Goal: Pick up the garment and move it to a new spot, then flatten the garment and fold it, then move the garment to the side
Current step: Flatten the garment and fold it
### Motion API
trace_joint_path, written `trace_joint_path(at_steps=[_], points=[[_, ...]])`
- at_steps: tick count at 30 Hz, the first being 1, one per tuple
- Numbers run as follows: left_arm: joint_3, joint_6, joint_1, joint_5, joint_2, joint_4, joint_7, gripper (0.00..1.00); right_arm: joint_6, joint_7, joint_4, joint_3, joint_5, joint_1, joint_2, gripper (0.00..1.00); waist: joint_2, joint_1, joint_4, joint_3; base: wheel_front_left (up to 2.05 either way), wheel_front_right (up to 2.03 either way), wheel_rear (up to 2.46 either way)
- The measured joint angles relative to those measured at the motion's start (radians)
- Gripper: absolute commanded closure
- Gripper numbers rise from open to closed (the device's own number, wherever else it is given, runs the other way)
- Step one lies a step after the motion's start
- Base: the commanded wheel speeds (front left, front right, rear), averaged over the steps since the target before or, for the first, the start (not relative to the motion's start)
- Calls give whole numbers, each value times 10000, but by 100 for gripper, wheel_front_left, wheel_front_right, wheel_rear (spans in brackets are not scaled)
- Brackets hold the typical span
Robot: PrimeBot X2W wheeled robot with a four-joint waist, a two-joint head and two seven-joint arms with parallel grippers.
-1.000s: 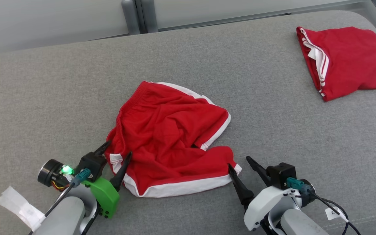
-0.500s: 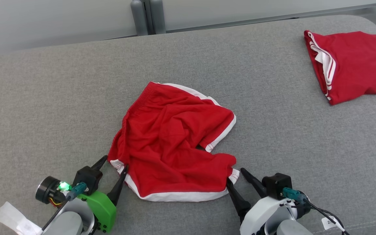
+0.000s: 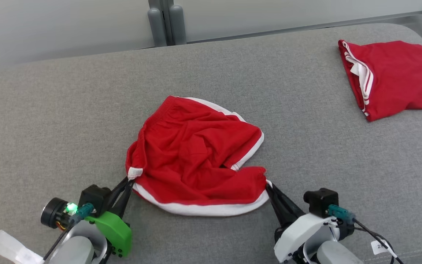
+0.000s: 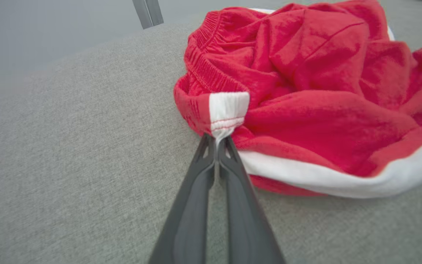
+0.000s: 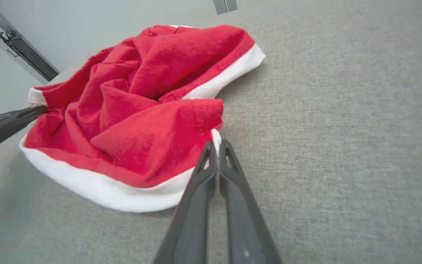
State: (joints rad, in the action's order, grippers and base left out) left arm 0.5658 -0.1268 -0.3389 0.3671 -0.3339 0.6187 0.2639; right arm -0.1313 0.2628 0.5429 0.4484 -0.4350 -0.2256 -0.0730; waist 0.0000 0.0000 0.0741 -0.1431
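Head view: red garment [image 3: 196,161] crumpled mid-counter [image 3: 50,110], just ahead of both arms, near hem running left-right between them. Left end effector [image 3: 130,181] pinches the white tab at its left corner; right end effector [image 3: 269,185] pinches the white hem at its right corner. Open room left and ahead. Folded red shorts [image 3: 394,79] sit far right, near the edge.

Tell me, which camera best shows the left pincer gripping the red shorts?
The left wrist view: the left pincer appears close up, shut on the white waistband patch of the red shorts. The head view shows that grip small and from above; the right wrist view catches it sideways at its left edge.
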Motion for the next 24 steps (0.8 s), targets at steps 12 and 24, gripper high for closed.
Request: trace_joint_path(at_steps=[12, 24], points=[[-1055, 23, -1026, 915, 631, -1398, -4, 100, 0, 0, -842, -677, -497, -1618, -405, 100, 0, 0, 62, 108, 0, 0, 0], [-1546, -21, -7341, 2681, 972, -650, -1432, 100, 0, -930, 259, -780, -2276, -8320, -1074, 100, 0, 1, 195, -1357, 0, 0, 0]])
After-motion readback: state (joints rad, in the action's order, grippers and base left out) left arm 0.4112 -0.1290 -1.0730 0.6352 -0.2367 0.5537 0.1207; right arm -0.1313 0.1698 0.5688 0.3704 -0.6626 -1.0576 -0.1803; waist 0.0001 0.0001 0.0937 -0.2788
